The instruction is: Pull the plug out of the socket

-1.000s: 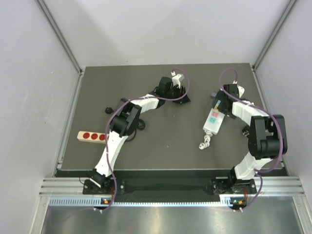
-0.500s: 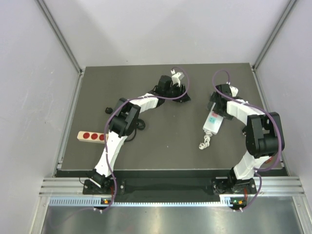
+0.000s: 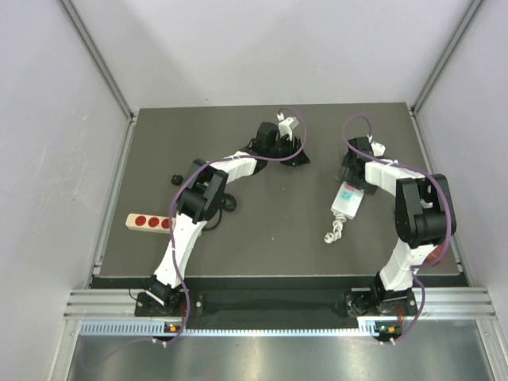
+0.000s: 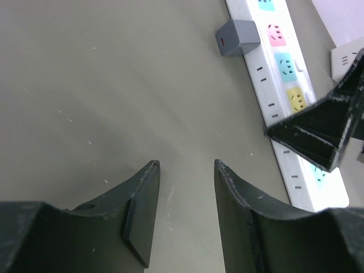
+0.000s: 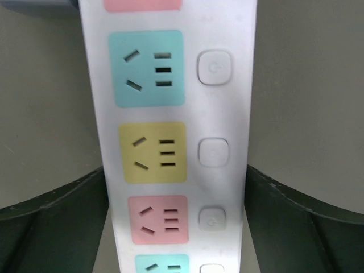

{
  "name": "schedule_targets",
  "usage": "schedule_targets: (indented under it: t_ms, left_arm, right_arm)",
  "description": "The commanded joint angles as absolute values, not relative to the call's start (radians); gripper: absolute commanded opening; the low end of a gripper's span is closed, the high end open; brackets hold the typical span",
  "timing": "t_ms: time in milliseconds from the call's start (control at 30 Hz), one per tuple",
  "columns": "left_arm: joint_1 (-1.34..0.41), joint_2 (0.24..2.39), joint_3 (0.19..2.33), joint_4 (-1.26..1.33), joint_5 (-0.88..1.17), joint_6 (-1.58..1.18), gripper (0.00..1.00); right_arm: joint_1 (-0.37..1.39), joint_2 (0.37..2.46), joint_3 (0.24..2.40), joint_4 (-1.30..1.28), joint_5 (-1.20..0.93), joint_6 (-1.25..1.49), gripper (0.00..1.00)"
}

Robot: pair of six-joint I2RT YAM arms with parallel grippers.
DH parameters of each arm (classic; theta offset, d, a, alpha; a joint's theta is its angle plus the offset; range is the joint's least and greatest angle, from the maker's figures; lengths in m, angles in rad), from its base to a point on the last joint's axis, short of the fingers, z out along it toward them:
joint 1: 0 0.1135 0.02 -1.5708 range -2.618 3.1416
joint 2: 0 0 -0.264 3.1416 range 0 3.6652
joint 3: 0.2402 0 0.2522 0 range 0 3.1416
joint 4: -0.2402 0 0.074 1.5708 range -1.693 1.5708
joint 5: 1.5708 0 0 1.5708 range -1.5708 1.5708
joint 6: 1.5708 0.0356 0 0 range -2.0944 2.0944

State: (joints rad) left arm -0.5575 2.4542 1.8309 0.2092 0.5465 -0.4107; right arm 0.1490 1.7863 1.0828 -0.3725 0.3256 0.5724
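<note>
Right gripper shifted over the white power strip, jaws wide, straddling its sides; left gripper half-open, empty; grey plug ahead.

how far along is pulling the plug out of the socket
Nothing done yet: the grey plug still sits in the socket. In hand: the right gripper straddles the socket, firm hold unclear; the left gripper hangs open above the table, short of the plug. Left: grasp the plug and pull it free.
</note>
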Motion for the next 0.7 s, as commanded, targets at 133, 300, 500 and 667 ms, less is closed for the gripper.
schedule_targets:
  t_ms: [133, 300, 500, 667]
  left_arm:
    - [-0.519, 2.456, 1.862, 0.431, 0.739, -0.622, 0.52]
    - [-0.505, 2.491, 1.871, 0.519, 0.795, -0.716, 0.55]
    - [-0.505, 2.508, 1.885, 0.525, 0.799, -0.753, 0.55]
    - [-0.506, 2.563, 1.930, 0.607, 0.838, -0.874, 0.55]
  right_arm:
    - [0.164, 1.809, 1.098, -0.304, 0.338, 0.574, 0.55]
    - [0.158, 1.801, 1.089, -0.290, 0.325, 0.560, 0.25]
    - [0.140, 1.749, 1.026, -0.220, 0.250, 0.523, 0.00]
    - [0.135, 1.672, 0.902, -0.042, 0.108, 0.453, 0.00]
